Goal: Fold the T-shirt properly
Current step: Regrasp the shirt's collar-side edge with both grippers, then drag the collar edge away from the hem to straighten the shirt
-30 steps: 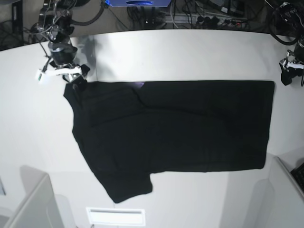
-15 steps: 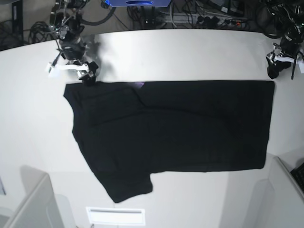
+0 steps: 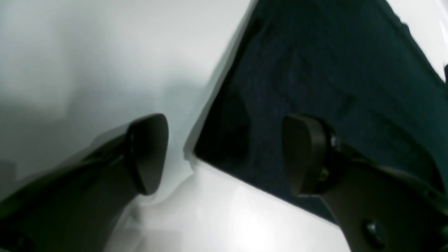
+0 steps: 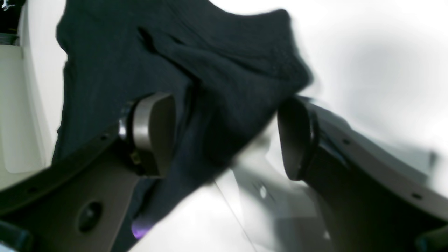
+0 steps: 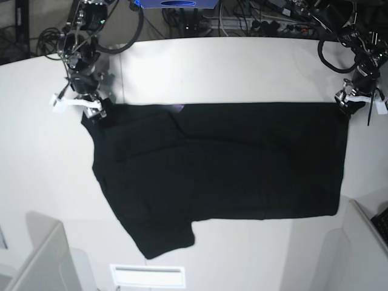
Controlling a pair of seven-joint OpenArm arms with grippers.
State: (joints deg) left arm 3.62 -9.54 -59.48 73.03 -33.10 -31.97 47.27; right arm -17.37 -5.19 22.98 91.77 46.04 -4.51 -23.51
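The black T-shirt (image 5: 218, 163) lies spread flat on the white table (image 5: 242, 66), plain side up, with one sleeve pointing toward the front edge. A sliver of purple print (image 5: 177, 108) shows at its back edge. My right gripper (image 5: 97, 111) sits at the shirt's back left corner. In the right wrist view it (image 4: 224, 136) is open, with bunched black cloth (image 4: 217, 70) between the jaws. My left gripper (image 5: 344, 104) is at the back right corner. The left wrist view shows it (image 3: 225, 154) open, straddling the shirt's corner (image 3: 315, 70), one finger over bare table.
Grey bin-like walls stand at the front left (image 5: 36, 254) and front right (image 5: 364, 242). A white slotted plate (image 5: 147, 276) lies at the table's front edge. Cables and equipment (image 5: 254, 18) crowd the floor behind the table.
My left gripper came in from the far right edge to the shirt's back right corner. My right gripper shifted a little right, opened wider, then moved back left and down over the back left corner. The shirt stayed put.
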